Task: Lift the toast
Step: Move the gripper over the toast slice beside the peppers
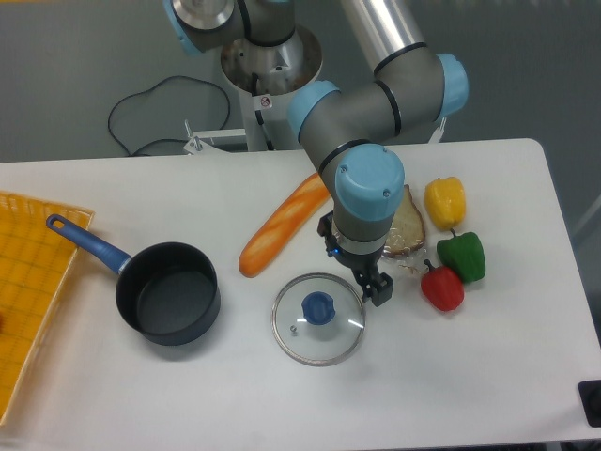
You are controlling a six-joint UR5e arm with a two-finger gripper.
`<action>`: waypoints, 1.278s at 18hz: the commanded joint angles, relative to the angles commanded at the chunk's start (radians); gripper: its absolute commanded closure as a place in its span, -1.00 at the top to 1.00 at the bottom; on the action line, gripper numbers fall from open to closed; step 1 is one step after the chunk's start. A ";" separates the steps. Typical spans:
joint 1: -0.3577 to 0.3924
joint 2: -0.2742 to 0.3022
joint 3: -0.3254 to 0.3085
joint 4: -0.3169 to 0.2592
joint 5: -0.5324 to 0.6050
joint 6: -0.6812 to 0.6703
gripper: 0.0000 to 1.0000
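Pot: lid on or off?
Off. The glass lid lies flat on the table, to the right of the pot, apart from it. The pot's dark inside shows and looks empty.

- Tabletop (488, 376): saucepan (169, 293) left, glass lid (318, 318) to its right.
- Baguette (280, 226) behind lid.
- Toast (409, 225) right of baguette, partly under the arm.
- Three peppers (453, 244) just right of toast.
- Gripper (375, 287) between lid and peppers.

No text, brand or number can be read. A small round red-ringed sign (266, 101) sits on the robot's base column, its symbol too small to make out.
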 joint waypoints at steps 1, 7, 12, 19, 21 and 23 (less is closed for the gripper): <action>0.000 0.000 0.000 0.000 0.000 0.000 1.00; 0.011 0.000 -0.012 0.003 -0.011 0.000 1.00; 0.021 0.000 -0.031 0.006 -0.023 0.000 1.00; 0.104 0.049 -0.162 0.018 -0.021 0.135 1.00; 0.126 0.061 -0.187 0.018 -0.021 0.153 1.00; 0.136 0.064 -0.209 0.018 -0.020 0.170 1.00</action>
